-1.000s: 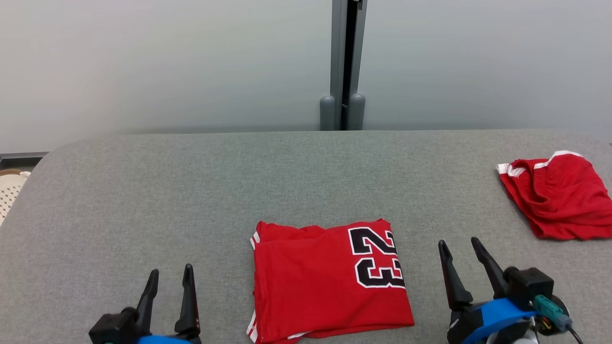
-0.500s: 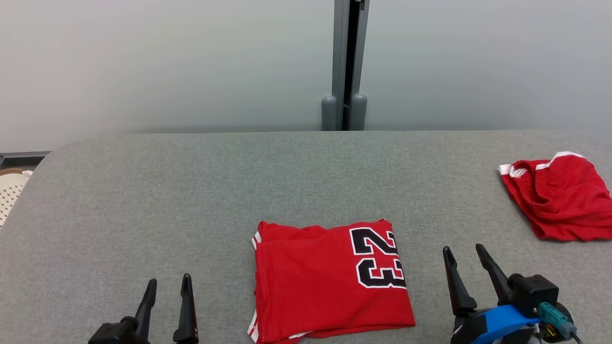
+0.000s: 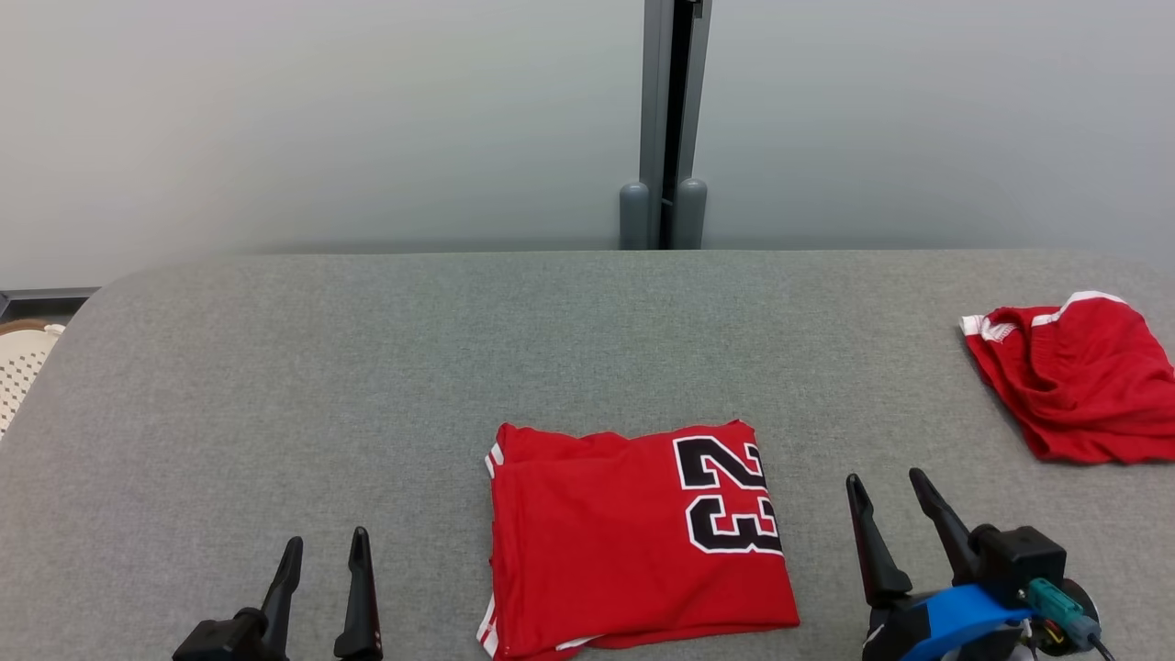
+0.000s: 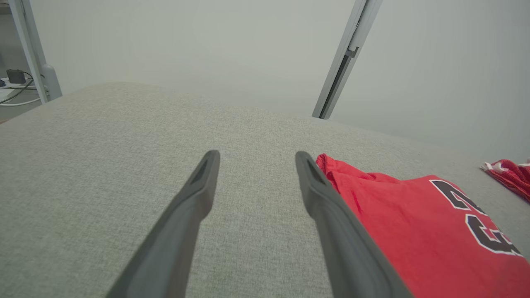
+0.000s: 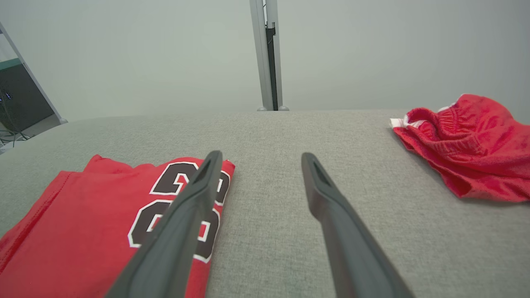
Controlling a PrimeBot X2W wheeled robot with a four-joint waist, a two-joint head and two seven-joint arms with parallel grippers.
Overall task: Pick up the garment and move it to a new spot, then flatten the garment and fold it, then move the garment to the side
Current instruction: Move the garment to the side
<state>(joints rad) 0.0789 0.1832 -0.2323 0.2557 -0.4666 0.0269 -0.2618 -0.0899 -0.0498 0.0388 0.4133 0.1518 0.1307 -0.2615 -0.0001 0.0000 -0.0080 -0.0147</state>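
Both claws stand released, fingers spread wide and gripping nothing. My left claw (image 3: 328,537) hangs over the near edge of the bench (image 3: 367,367), to the left of the garment (image 3: 633,537) and apart from it. My right claw (image 3: 883,476) hangs over the same edge, just beside the garment's right side, with a strip of bare grey fabric between them.

Flat on the bench, close to the near edge and about midway along it, the garment is a red jersey folded into a rough rectangle. Its black number 23 (image 3: 730,496), outlined in white, lies sideways on the right part of the top layer. White trim shows at the two left corners, and a lower layer peeks out along the near side. The far side has a few soft wrinkles.

Well apart from it, against the right edge of the bench and farther back, a crumpled red cloth (image 3: 1074,386) with white trim lies in a loose heap.

Beyond the far edge a pale wall rises, split by a grey upright post (image 3: 675,119). Past the left edge I see part of a white perforated basket (image 3: 18,367).
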